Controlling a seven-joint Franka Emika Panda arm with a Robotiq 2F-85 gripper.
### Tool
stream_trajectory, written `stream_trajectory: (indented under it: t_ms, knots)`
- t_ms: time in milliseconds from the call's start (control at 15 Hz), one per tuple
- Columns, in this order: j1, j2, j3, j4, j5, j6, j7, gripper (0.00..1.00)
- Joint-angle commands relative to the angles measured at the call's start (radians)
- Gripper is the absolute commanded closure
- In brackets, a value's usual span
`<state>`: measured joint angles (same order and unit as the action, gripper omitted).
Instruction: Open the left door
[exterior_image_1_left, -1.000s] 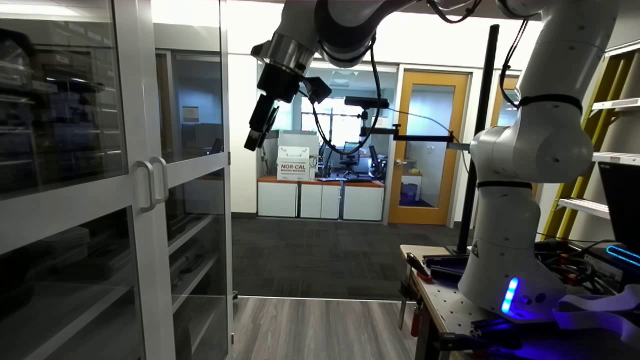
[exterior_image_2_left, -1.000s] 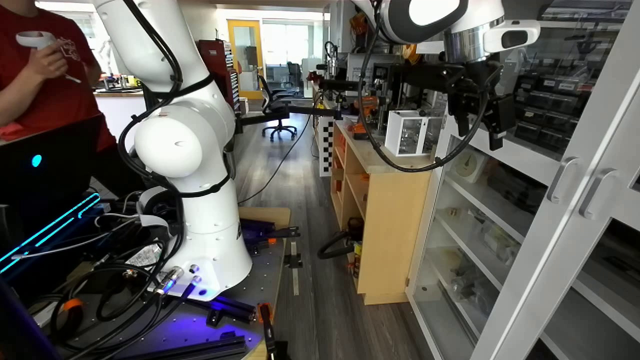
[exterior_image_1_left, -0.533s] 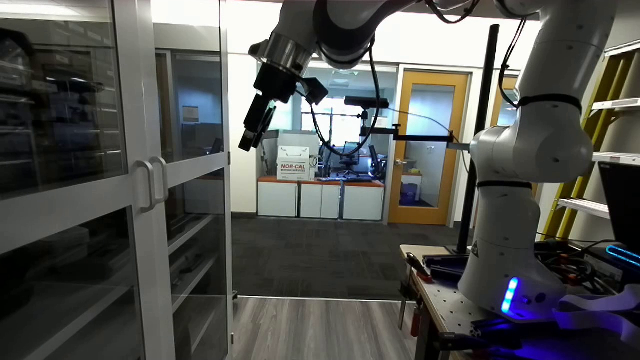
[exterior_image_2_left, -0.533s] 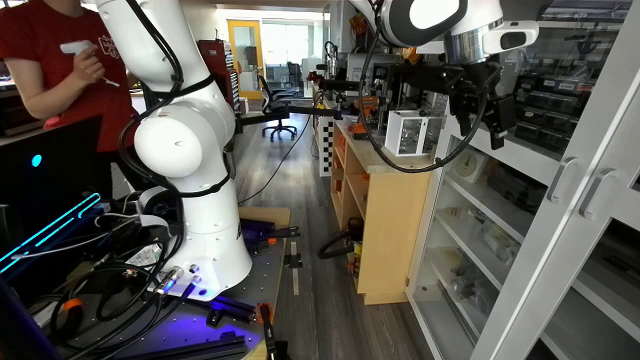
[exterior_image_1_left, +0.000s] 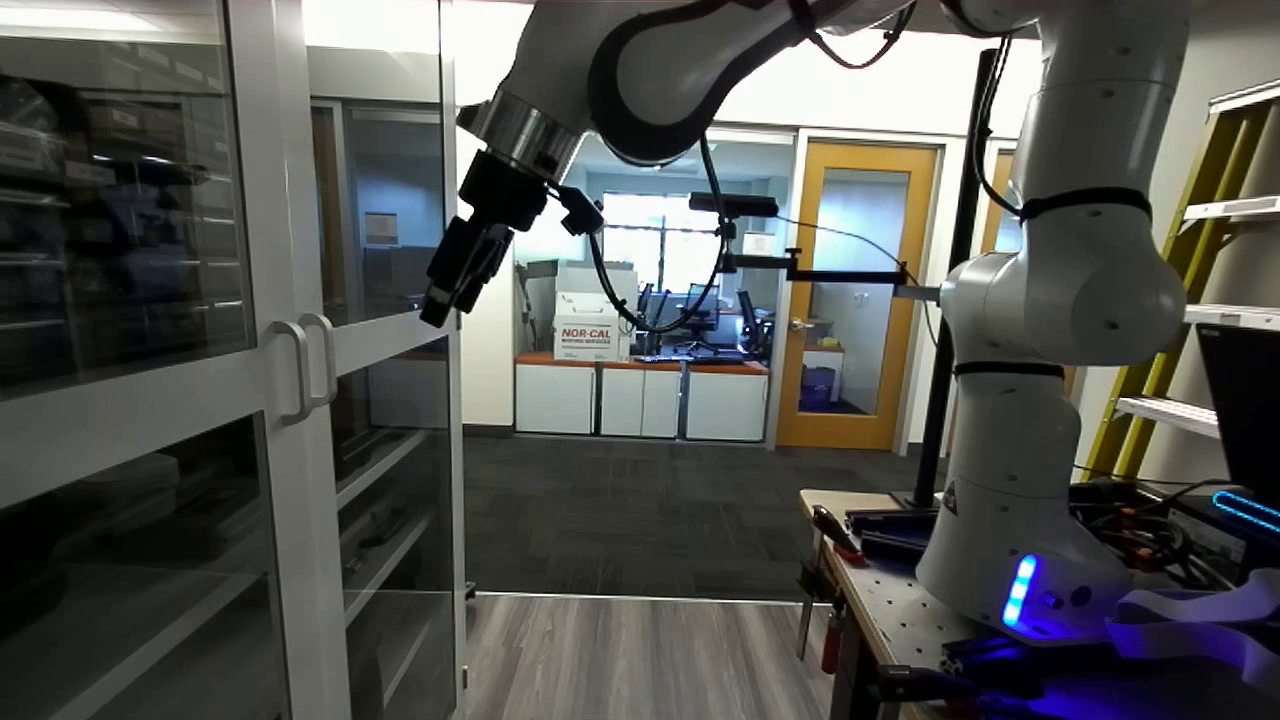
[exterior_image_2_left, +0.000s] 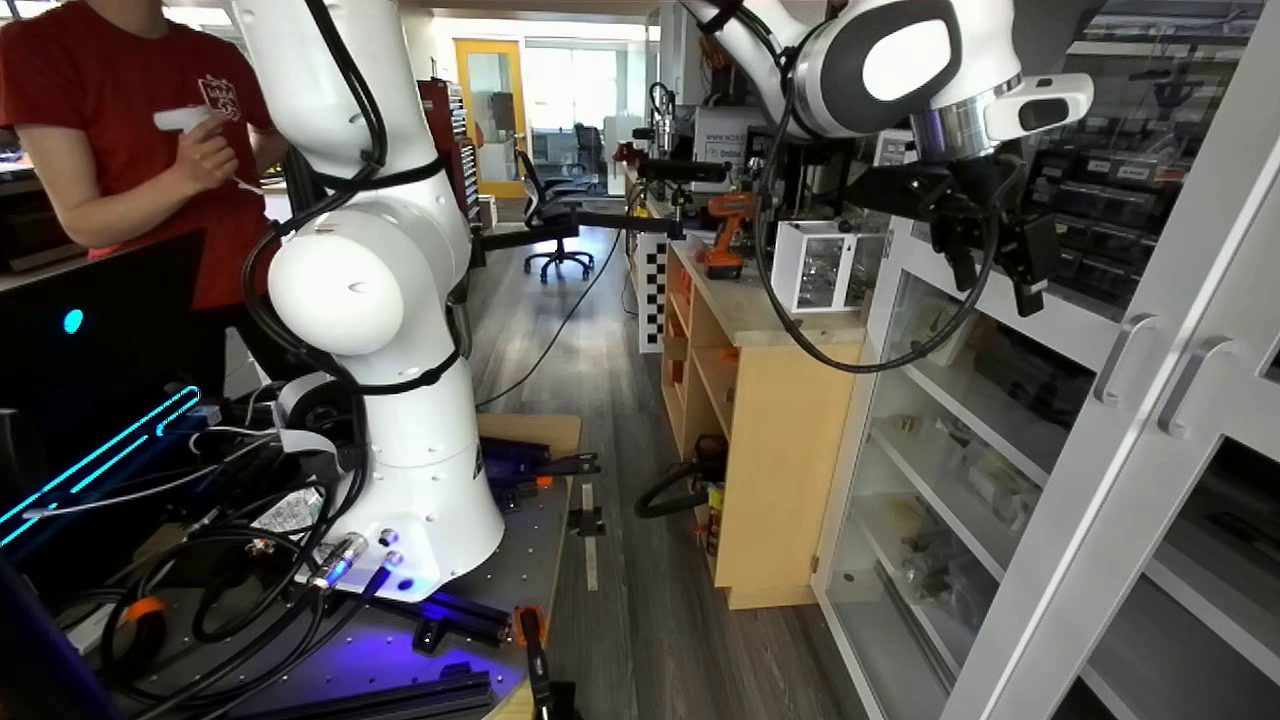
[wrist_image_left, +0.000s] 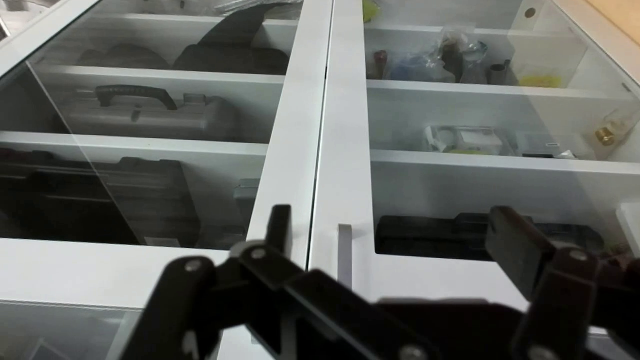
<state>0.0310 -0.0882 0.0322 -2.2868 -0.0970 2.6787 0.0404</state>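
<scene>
Left door is closed, edge to edge with the right leaf; in an exterior view it's the leaf next to the wood counter. We have the gripper in front of the two leaves, angled down, fingers spread wide in the wrist view. There we see the left door's handle in line with the gap between them; in both exterior views the gripper hangs clear of that handle. A person in red, partly hidden by the arm, holds a white handheld device.
</scene>
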Motion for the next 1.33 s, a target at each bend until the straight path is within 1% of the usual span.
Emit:
stream_trajectory:
  t_ms: [0,667,1267]
  knots:
    - [-0.014,0.082,0.000,0.070,-0.047,0.037,0.037,0.00]
    - [-0.007,0.286,-0.015,0.263,0.004,0.069,-0.003,0.00]
    - [-0.007,0.425,-0.007,0.436,0.041,0.064,-0.014,0.00]
